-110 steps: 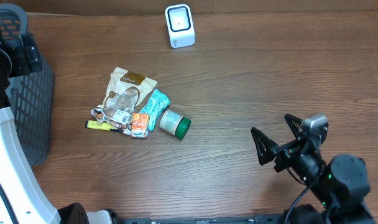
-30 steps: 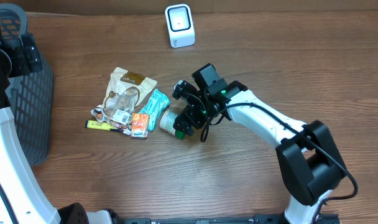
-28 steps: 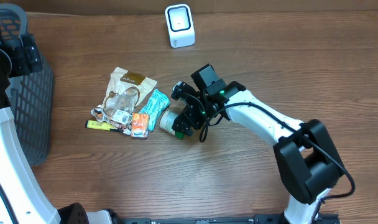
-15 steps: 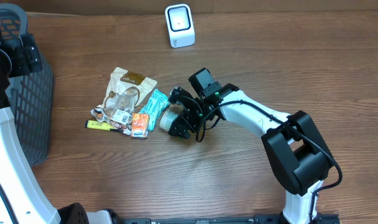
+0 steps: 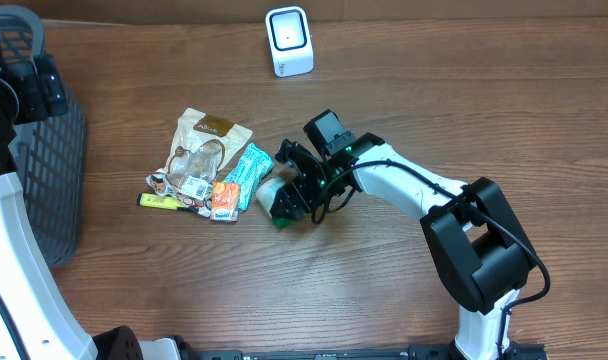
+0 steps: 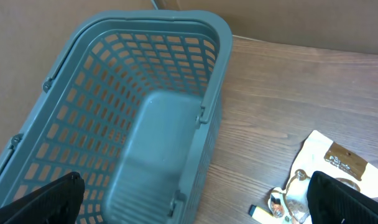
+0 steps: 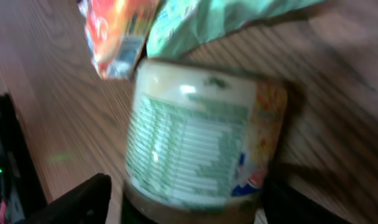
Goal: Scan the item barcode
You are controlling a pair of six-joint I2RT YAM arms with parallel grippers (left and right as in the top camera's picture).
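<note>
Underneath lies a brown wood-grain table (image 5: 464, 110) (grey basket (image 5: 59, 170) at left).

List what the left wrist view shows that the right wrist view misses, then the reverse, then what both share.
Only left wrist: the grey basket above the left fingers, and a beige pouch at the right edge. Only right wrist: the green-labelled jar lying between the right fingers, with an orange packet and a teal wrapper above it. Both: the wooden table and dark fingers in the lower corners.
</note>
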